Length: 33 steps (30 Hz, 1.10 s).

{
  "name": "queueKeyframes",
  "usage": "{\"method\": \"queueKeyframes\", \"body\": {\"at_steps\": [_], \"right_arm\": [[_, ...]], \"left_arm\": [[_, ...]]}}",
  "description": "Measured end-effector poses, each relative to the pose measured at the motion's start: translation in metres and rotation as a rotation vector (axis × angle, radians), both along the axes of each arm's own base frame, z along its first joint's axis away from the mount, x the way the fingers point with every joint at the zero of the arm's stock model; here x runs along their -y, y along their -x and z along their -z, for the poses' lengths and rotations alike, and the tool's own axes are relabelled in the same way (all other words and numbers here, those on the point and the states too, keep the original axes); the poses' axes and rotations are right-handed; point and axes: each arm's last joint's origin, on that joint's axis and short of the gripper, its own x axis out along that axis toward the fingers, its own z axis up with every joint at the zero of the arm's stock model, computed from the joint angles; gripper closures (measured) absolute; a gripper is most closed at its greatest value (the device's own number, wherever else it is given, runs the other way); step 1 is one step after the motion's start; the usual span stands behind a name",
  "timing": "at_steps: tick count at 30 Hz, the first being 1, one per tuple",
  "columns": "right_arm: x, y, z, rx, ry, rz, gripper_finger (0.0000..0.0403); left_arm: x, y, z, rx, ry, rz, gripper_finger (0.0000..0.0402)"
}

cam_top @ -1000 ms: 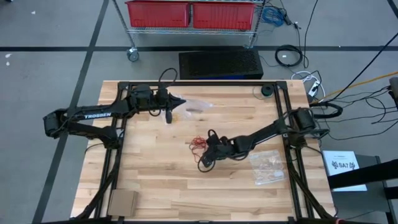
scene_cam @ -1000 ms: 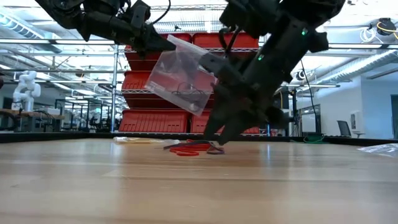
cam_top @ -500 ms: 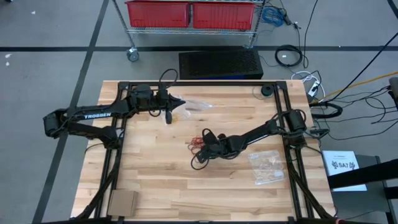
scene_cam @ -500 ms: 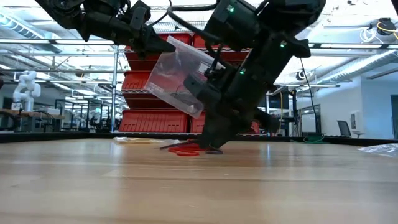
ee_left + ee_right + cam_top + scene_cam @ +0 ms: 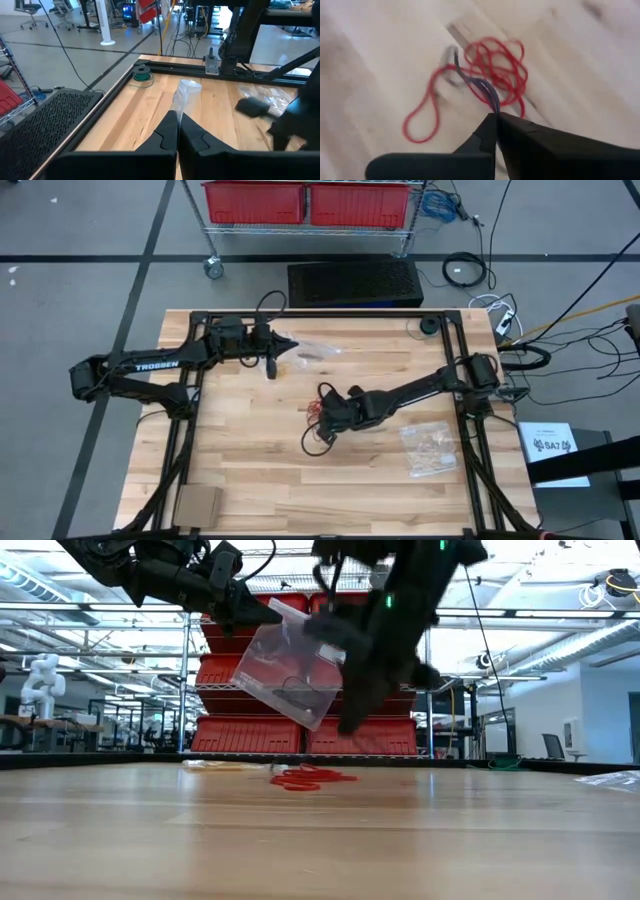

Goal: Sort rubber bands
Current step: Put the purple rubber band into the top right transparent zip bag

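Rubber bands [image 5: 495,65]: a loose red tangle lies on the wooden table [image 5: 250,470] near its middle, just below the right gripper [image 5: 322,412], which hangs a little above the board. Its fingers are clenched on a single dark band [image 5: 479,85], the free end of which trails down toward the red heap. The left gripper [image 5: 292,348], near the table's far edge, is pinched shut on the mouth of a clear plastic bag [image 5: 290,675] held aloft; a second clear bag [image 5: 430,448] lies flat toward the right side.

Hazards, as judged from this arrangement: the dark band appears to cross the red loops, so a lift may drag red bands along and spoil the sort; the grip is on a thin strand only, so it may slip out on the way; the held bag hangs limp, its mouth possibly too narrow for a clean drop.
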Motion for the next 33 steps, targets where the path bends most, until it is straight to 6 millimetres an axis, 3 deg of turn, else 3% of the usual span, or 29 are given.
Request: {"method": "queueKeyframes", "body": {"at_steps": [7,13,17,26,33], "right_arm": [[0.011,0.015,-0.061,0.117,0.089,-0.1,0.0402],[0.036,0.04,-0.114,0.208,0.262,-0.108,0.0403],[0.057,0.054,-0.139,0.233,0.37,-0.098,0.0403],[0.096,0.055,-0.149,0.227,0.457,-0.146,0.0403],[0.104,0.053,-0.152,0.248,0.475,-0.17,0.0403]], "left_arm": [[0.0,0.0,0.001,-0.004,0.003,-0.002,0.0401],[0.001,0.0,0.001,-0.01,0.006,0.004,0.0401],[0.005,-0.002,0.001,-0.014,0.008,0.021,0.0401],[0.014,-0.01,0.005,-0.016,0.047,0.06,0.0401],[0.014,-0.02,0.01,0.019,0.067,0.07,0.0401]]}}
